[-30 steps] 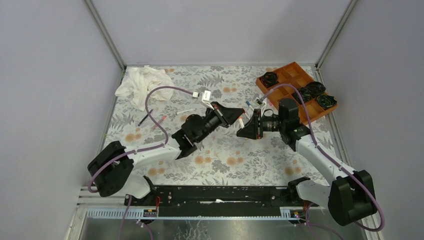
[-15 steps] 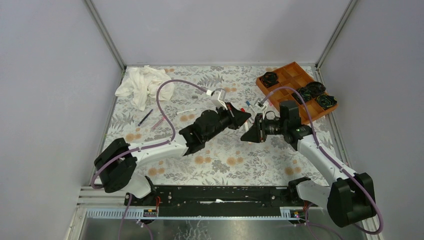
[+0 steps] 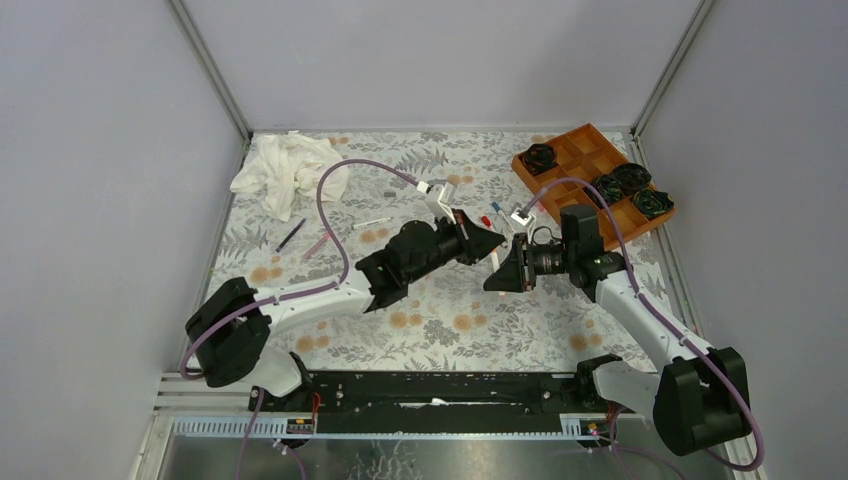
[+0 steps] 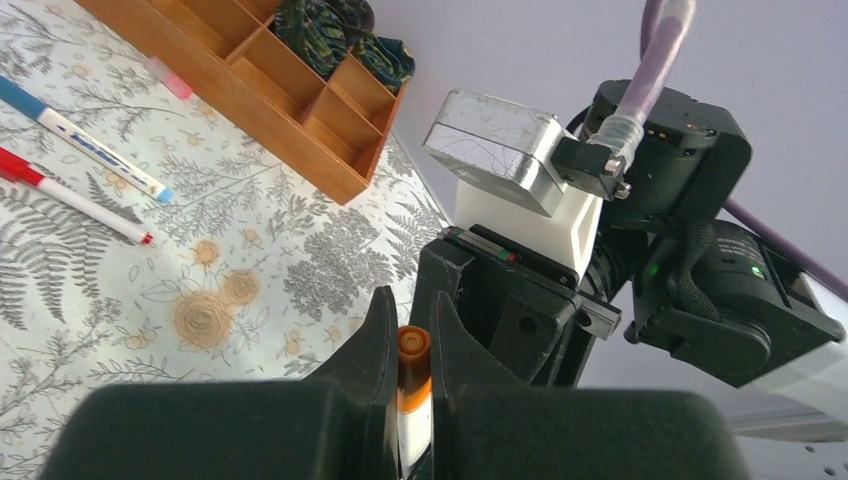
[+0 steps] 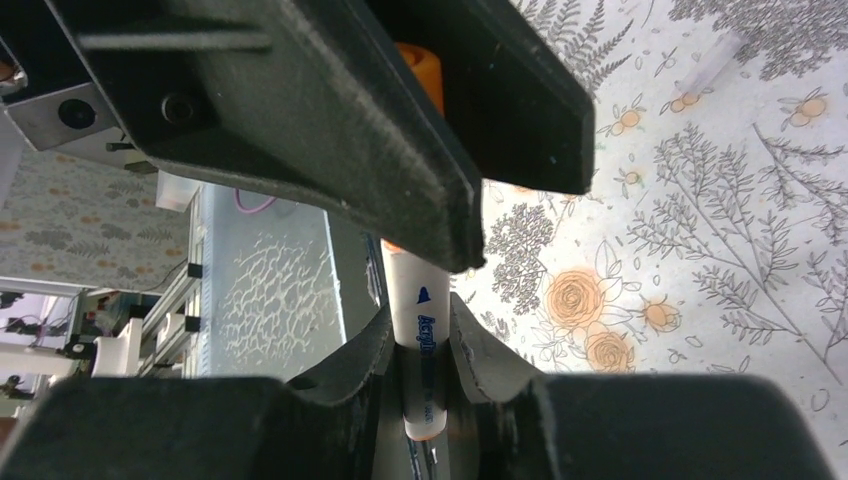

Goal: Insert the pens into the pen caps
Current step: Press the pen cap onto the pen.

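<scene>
Top external, rosettes [image 3: 631,180] in tray [image 3: 583,150], left fingers [image 4: 411,320] gripping cap [image 4: 413,352], right fingers [image 5: 420,312] gripping pen [image 5: 425,285]

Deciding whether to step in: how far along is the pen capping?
Done, it seems: a red-capped white pen and a blue-capped white pen lie near the wooden compartment tray. In hand: left gripper pinches the orange plastic cap, right gripper the white pen barrel, joined mid-air; seating unclear. Remaining: a dark pen, a pinkish pen, a white pen.
</scene>
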Motion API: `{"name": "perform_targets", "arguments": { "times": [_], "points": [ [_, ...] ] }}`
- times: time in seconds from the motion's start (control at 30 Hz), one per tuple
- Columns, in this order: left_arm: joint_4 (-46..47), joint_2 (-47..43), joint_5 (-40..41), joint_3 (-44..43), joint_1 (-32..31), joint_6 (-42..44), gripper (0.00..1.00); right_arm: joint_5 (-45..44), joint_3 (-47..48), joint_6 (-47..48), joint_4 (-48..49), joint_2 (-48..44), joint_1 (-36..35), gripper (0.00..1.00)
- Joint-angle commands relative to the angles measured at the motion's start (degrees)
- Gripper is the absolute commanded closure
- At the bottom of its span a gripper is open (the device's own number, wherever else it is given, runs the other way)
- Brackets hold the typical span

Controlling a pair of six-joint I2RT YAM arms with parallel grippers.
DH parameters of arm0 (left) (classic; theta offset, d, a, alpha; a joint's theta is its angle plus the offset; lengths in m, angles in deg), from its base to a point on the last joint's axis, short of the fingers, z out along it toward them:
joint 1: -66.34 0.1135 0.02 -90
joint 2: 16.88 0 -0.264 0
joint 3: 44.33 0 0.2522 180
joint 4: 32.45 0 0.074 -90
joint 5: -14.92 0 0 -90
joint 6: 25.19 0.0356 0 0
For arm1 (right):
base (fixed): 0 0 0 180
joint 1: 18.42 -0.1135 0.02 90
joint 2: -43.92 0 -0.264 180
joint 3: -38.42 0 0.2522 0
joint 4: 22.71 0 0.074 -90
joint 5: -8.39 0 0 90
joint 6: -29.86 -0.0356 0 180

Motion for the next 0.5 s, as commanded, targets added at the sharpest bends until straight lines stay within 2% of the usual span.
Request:
{"name": "perform_targets", "arguments": {
  "times": [0.0, 0.2, 0.37, 0.47],
  "points": [
    [-8.1, -0.2, -26.4, 6.1, -6.8, -5.7, 1.0, -6.8, 3.6, -3.6, 17.5, -0.2, 2.5, 1.0],
    [-6.2, 0.0, -28.9, 6.8, -6.8, -7.1, 1.0, -7.2, 3.6, -4.0, 17.6, -0.3, 2.9, 1.0],
    [-4.9, 1.8, -32.5, 8.0, -6.8, -10.7, 1.0, -10.3, 4.8, 1.9, 12.5, -1.1, 2.5, 1.0],
    [0.4, 4.0, -34.9, 9.7, -6.8, -15.7, 1.0, -13.4, 5.6, 5.2, 10.0, -1.6, 0.9, 1.0]
  ]
}}
